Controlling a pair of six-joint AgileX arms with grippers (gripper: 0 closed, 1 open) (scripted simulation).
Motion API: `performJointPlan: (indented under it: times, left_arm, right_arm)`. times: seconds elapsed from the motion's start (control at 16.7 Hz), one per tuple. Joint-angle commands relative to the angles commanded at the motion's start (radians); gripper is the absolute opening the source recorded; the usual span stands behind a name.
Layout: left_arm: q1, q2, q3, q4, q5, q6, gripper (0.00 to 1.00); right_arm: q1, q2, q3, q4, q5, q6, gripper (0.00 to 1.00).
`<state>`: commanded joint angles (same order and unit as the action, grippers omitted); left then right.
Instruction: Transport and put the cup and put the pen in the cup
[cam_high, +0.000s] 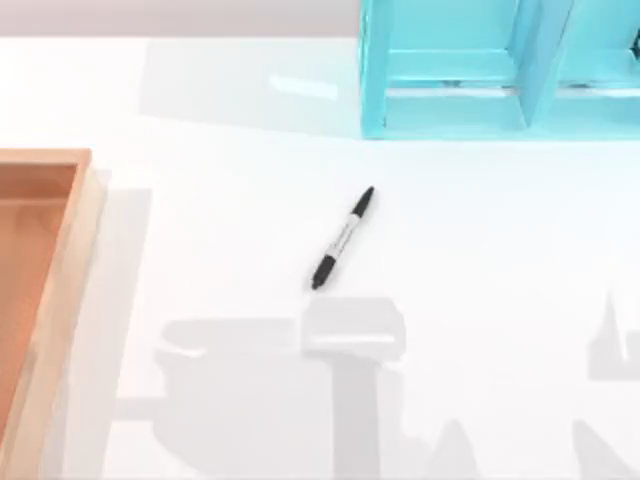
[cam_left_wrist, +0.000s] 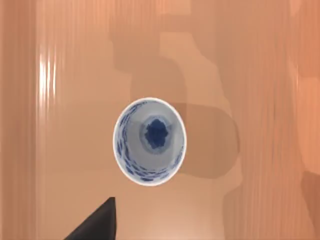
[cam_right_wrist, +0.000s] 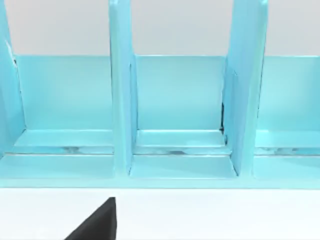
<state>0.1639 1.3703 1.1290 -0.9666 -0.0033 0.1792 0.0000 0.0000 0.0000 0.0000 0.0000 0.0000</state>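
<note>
The cup (cam_left_wrist: 150, 141) is white with blue speckles. It stands upright and empty on an orange-brown wooden surface (cam_left_wrist: 250, 75), seen straight from above in the left wrist view. A dark part of my left gripper (cam_left_wrist: 97, 222) shows close to the cup without touching it. The pen (cam_high: 343, 238), slim and black with a pale grey barrel, lies slanted on the white table (cam_high: 220, 240) near the middle of the top view. A dark part of my right gripper (cam_right_wrist: 97, 222) hangs over the white table in front of the blue rack, holding nothing that I can see.
A wooden tray (cam_high: 62, 260) with raised walls lies along the table's left edge. A light blue rack (cam_high: 470, 90) with upright dividers (cam_right_wrist: 122, 100) stands at the back right. Grey arm shadows fall on the table in front of the pen.
</note>
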Motion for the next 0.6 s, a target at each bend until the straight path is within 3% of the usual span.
performJointPlan:
  times: [0.3,0.6]
  left_arm:
    - [0.043,0.322,0.282,-0.243,0.000,0.045,1.00]
    - [0.059,0.409,0.367,-0.327,0.000,0.062,1.00]
  right_arm:
    - [0.000,0.000,0.000,0.000,0.000,0.000,1.00]
    - [0.000,0.000,0.000,0.000,0.000,0.000,1.00]
